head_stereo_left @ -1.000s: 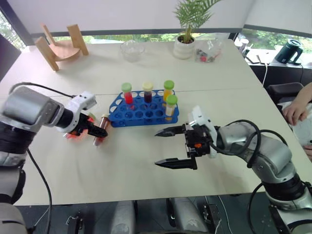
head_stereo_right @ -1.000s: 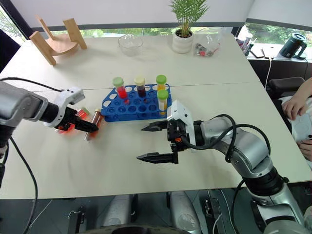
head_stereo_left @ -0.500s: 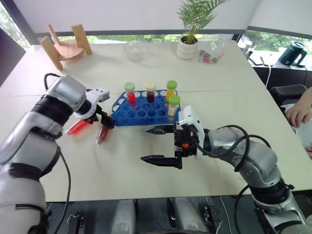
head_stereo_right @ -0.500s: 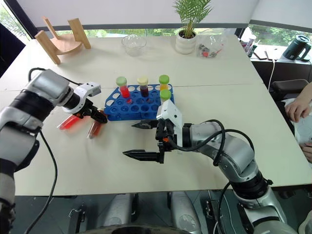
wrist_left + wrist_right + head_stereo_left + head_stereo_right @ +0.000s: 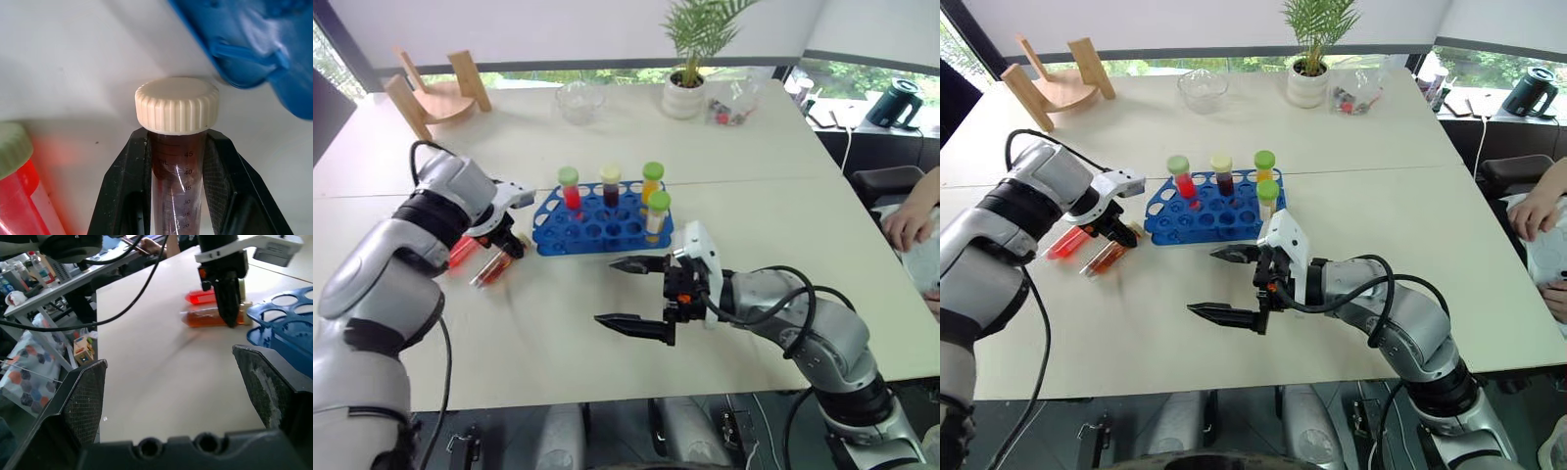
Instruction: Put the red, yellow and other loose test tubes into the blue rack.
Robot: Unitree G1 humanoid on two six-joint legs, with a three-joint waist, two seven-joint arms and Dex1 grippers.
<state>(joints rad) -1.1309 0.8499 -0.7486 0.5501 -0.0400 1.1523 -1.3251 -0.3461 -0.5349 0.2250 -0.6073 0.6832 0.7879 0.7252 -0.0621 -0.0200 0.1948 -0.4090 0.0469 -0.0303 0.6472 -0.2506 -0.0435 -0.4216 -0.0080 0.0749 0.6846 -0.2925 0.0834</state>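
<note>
Left tool (image 5: 177, 166) around cream-capped tube (image 5: 177, 105)

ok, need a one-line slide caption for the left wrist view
Left gripper shut on the cream-capped tube of dark liquid lying beside the blue rack.

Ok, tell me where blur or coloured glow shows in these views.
Left wrist view: the bright blue plastic rack is blurred, while the cream-capped tube of dark brownish-red liquid between the left gripper fingers is sharp; a red glow tints the table beside the red-liquid tube. Right wrist view: the background is soft.
</note>
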